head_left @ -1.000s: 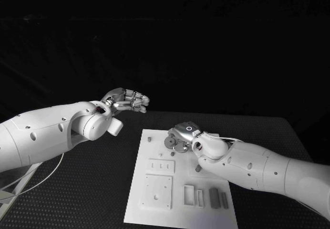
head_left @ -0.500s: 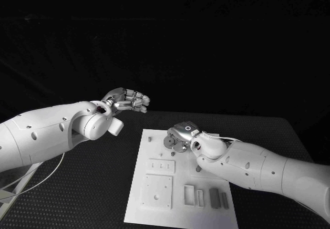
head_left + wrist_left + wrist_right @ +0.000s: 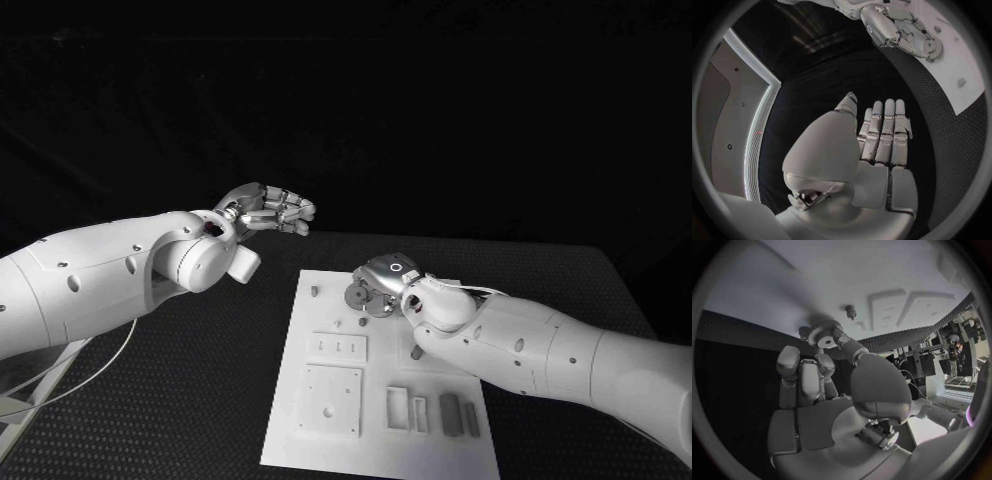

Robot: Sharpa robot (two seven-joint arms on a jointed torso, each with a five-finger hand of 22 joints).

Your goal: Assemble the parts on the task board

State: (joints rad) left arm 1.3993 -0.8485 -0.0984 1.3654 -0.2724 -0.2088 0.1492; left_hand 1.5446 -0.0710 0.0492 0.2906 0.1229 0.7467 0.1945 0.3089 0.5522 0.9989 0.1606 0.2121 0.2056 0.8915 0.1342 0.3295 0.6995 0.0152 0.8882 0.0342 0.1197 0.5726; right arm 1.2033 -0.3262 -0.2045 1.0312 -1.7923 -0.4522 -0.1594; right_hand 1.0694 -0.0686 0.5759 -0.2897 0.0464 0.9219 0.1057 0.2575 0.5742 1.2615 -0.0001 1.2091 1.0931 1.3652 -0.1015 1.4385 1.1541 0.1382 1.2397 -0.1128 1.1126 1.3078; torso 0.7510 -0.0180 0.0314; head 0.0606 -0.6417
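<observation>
The white task board [image 3: 378, 448] lies in the middle of the black table. At its far end my right hand [image 3: 379, 284] pinches a grey toothed gear [image 3: 356, 298] between thumb and fingers, low over the board. In the right wrist view the gear [image 3: 826, 337] sits at the fingertips [image 3: 843, 341], close to the board [image 3: 817, 280]. Whether it touches the board I cannot tell. My left hand [image 3: 268, 211] is raised beyond the board's far left corner; its fingers [image 3: 884, 127] lie side by side and hold nothing.
On the board are a square plate [image 3: 330, 401], a smaller slotted plate [image 3: 340, 348], two slotted frames [image 3: 395, 408], two grey bars [image 3: 449, 413] and small pegs [image 3: 313, 291]. A short peg [image 3: 851, 313] stands beside the gear. Black mat surrounds the board.
My right forearm has not moved; both hands and the gear stay where they were.
</observation>
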